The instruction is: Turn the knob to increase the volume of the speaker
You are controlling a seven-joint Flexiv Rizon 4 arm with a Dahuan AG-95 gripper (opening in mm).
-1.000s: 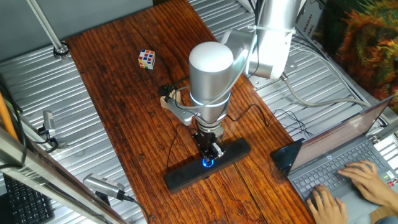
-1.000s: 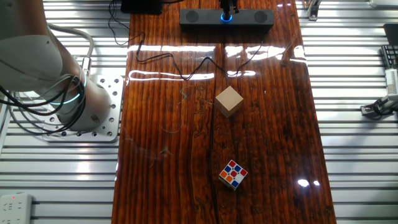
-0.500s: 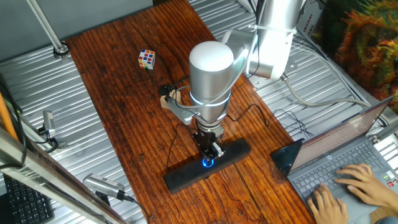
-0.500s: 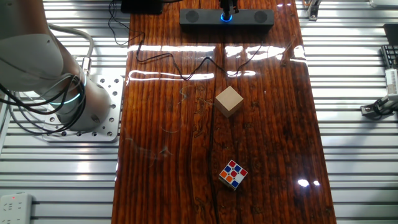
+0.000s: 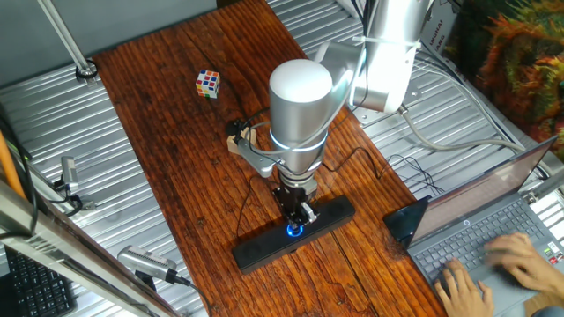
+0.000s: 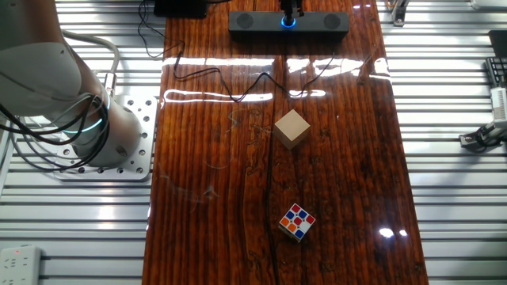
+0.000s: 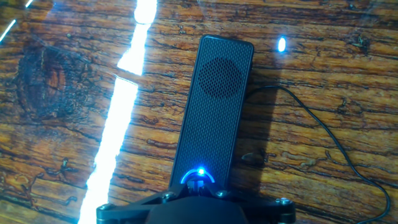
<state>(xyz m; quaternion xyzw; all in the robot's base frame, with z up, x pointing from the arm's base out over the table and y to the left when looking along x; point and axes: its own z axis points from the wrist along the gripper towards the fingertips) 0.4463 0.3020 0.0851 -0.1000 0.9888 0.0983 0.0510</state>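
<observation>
Rubik's cube [image 6: 297, 222], wooden block [image 6: 291, 128], laptop [image 5: 493, 231]

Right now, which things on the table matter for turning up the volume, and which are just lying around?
For the job:
speaker
knob
gripper, at the knob

Lying about:
Rubik's cube
wooden block
laptop, someone typing

A long black speaker [image 7: 214, 106] lies on a glossy wooden table [image 7: 62, 93], its blue-lit knob [image 7: 198, 177] at the middle beside the gripper [image 7: 198, 200]. A thin cable [image 7: 323, 140] curves right.
</observation>
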